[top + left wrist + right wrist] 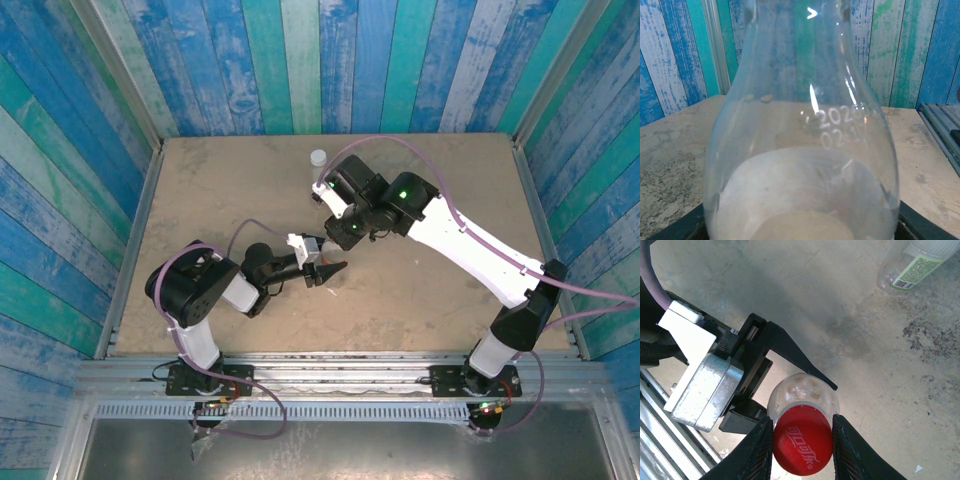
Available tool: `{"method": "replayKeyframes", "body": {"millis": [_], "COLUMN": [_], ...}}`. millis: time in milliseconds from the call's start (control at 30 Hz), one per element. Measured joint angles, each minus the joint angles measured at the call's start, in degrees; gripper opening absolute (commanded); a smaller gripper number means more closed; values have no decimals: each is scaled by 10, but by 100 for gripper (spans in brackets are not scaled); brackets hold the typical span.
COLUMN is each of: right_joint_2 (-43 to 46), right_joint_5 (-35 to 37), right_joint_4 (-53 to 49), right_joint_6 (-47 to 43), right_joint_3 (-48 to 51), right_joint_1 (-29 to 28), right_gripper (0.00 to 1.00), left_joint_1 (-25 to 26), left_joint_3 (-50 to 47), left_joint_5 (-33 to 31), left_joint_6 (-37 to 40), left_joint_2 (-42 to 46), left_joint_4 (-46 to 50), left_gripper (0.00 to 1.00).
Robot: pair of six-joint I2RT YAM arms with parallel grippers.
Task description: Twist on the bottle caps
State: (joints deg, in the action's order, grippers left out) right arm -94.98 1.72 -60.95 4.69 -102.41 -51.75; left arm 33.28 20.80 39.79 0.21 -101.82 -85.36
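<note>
Near the middle of the surface, grips a clear bottle in the left end effector, black jaws closed on its body and neck pointing up. Just right of that, reaches down with the right end effector and pinches the red cap between both fingers, seated on the mouth of that bottle; how far threaded, cannot tell. Farther back, near the far edge, has the green-white-label bottle standing well apart, white cap on top.
</note>
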Motion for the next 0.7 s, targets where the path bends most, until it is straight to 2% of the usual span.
{"method": "replayKeyframes", "body": {"millis": [500,700], "right_joint_2": [-17,-29], "right_joint_5": [16,18], "right_joint_4": [-23,-38], "right_joint_6": [5,11], "right_joint_3": [-26,-40], "right_joint_1": [-7,-7], "right_gripper": [33,36], "left_joint_1": [0,0], "left_joint_3": [0,0], "left_joint_5": [0,0], "left_joint_6": [0,0], "left_joint_2": [0,0], "left_joint_4": [1,1], "left_gripper": [62,62]}}
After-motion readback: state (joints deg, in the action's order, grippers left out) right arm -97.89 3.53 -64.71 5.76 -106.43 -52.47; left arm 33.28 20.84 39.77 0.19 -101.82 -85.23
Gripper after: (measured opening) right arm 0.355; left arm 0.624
